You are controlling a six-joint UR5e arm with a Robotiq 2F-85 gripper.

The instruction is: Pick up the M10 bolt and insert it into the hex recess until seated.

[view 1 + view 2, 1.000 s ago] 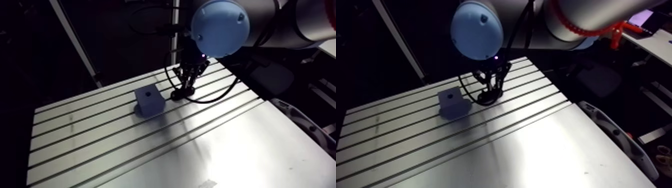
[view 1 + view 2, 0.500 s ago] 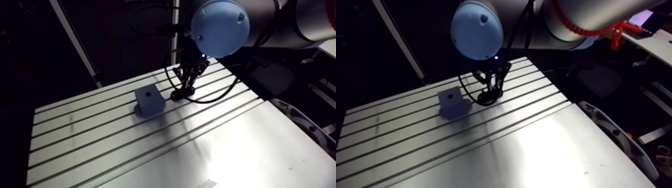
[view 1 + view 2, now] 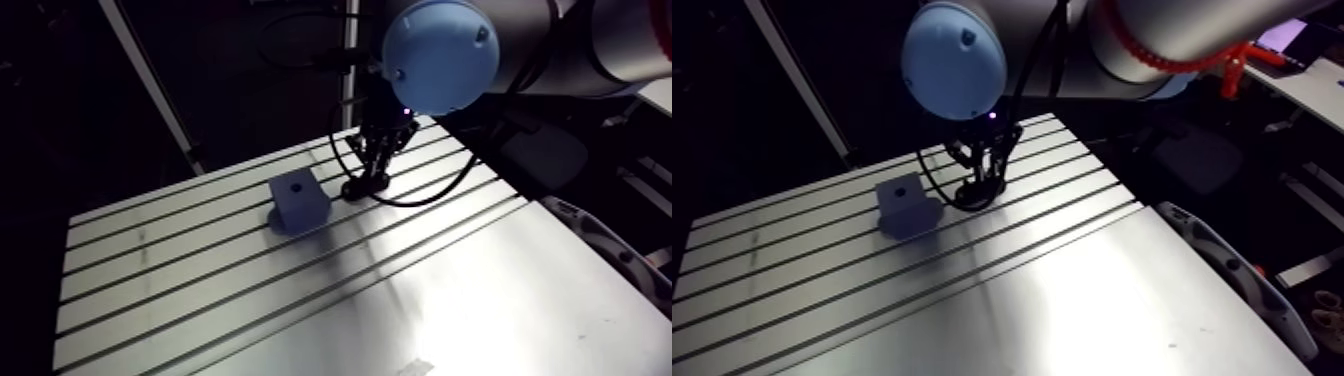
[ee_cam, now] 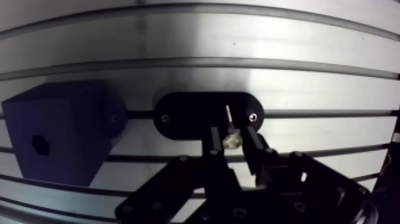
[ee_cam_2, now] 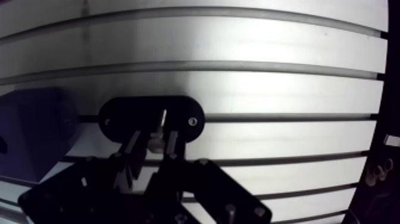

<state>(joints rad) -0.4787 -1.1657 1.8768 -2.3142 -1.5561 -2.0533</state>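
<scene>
In the wrist view my gripper (image 4: 232, 142) has its two fingers pressed against the pale head of the M10 bolt (image 4: 231, 140). The bolt's shank (image 4: 228, 113) points ahead over a black oval holder plate (image 4: 190, 115) on the table. Beside the holder stands the dark blue block (image 4: 59, 137), with its hex recess (image 4: 40, 145) on the face turned toward the camera. In the arm view the gripper (image 3: 366, 180) stands low over the holder, just right of the block (image 3: 298, 200).
The slotted aluminium table (image 3: 250, 290) runs wide toward the front and left of the block. Black cable loops (image 3: 420, 195) hang beside the gripper. The table's right edge (image 3: 600, 240) lies well away from the work.
</scene>
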